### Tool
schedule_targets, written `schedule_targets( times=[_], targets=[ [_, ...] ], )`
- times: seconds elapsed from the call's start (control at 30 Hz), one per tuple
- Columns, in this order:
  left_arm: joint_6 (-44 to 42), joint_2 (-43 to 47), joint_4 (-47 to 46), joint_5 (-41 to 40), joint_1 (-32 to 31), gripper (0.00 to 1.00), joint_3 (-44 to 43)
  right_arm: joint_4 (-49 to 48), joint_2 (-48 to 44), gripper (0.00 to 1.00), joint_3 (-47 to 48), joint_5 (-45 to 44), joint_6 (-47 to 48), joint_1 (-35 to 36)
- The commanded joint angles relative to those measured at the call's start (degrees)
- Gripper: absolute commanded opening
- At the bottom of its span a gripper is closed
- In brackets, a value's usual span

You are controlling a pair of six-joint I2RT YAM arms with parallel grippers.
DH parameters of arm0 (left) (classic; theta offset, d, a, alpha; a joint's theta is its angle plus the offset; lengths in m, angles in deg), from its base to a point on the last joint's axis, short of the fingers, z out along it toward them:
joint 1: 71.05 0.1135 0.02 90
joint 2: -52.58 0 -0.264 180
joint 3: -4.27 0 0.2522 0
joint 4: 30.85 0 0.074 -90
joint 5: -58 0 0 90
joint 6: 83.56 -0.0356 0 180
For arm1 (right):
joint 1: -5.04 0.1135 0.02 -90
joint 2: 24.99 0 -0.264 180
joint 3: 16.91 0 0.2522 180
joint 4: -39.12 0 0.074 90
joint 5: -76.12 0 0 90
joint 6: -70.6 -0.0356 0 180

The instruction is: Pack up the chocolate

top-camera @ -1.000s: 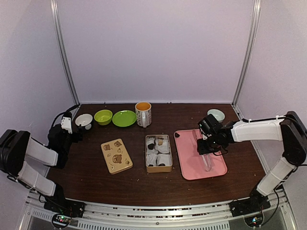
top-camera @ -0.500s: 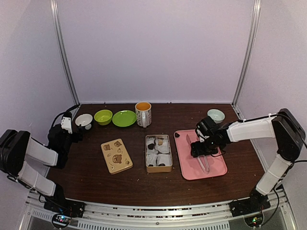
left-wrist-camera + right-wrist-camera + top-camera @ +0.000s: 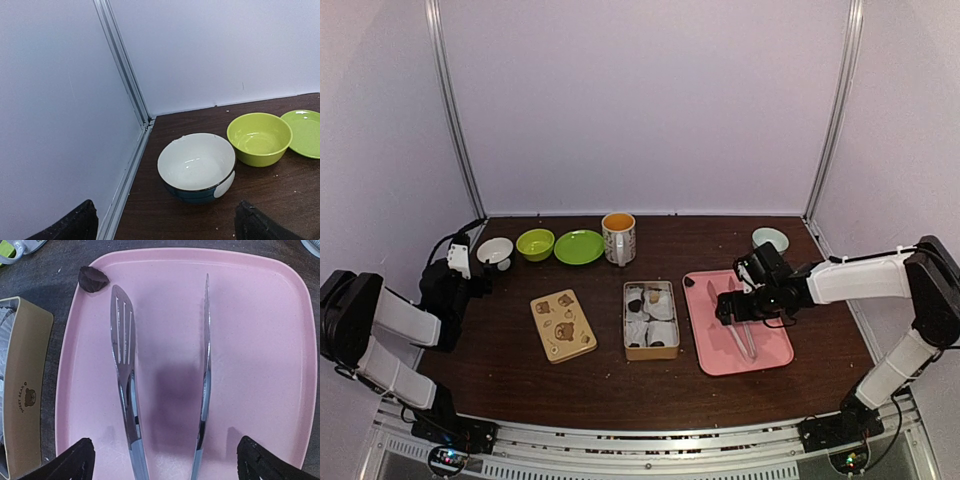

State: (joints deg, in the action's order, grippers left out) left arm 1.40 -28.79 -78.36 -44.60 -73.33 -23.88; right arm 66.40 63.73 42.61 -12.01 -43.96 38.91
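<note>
**Tongs left lying on the pink tray between wide-open jaws**

The right jaws are held spread above the tongs (image 3: 127, 390), both arms of which lie flat on the tray (image 3: 260, 315), just let go. One chocolate (image 3: 93, 279) is seen at the tray's far left corner, near the tin (image 3: 25, 365), where more dark pieces sit in white paper cups. At the desk's (image 3: 520, 370) left edge, the left jaws are parted, gripping nothing, before a white bowl (image 3: 196, 165).

Dark brown wooden table (image 3: 520, 370). Back left row, left to right: white-lined round bowl with dark blue outside (image 3: 196, 166), lime green round bowl (image 3: 259, 137) just beside it, flat lime green plate (image 3: 304, 132), white printed mug with orange inside (image 3: 618, 238), upright. Small pale mint bowl (image 3: 770, 239) stands at back right, well apart.
</note>
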Motion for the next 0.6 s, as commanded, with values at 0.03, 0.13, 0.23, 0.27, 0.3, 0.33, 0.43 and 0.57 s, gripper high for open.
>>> schedule_targets(
  times=[0.03,0.13,0.23,0.27,0.3,0.33,0.43,0.57],
  targets=[
    [0.24,-0.38,-3.00,0.69,0.44,0.98,-0.85,-3.64,-3.51,1.00,-1.26,-3.45,-0.56,0.14],
    [0.21,-0.38,-2.89,0.69,0.51,0.98,-0.90,-4.02,-4.64,1.00,-1.21,-4.45,-0.49,0.62],
    [0.20,-0.38,-2.93,0.67,0.47,0.98,-0.90,-4.68,-5.68,1.00,-1.23,-5.47,-0.36,1.38],
    [0.20,-0.38,-2.90,0.68,0.43,0.98,-0.88,-4.76,-5.87,1.00,-1.20,-5.54,-0.21,1.62],
    [0.22,-0.33,-2.89,0.68,0.43,0.98,-0.90,-4.98,-5.99,1.00,-1.22,-5.62,-0.08,1.82],
    [0.21,-0.37,-2.93,0.65,0.44,0.98,-0.90,-5.10,-6.02,1.00,-1.11,-5.83,0.10,2.02],
    [0.20,-0.38,-2.96,0.72,0.45,0.98,-0.90,-5.02,-5.80,1.00,-0.75,-6.32,0.74,2.54],
    [0.20,-0.38,-2.93,0.73,0.46,0.98,-0.90,-5.39,-5.58,1.00,-0.95,-7.05,1.68,3.14]
  ],
)
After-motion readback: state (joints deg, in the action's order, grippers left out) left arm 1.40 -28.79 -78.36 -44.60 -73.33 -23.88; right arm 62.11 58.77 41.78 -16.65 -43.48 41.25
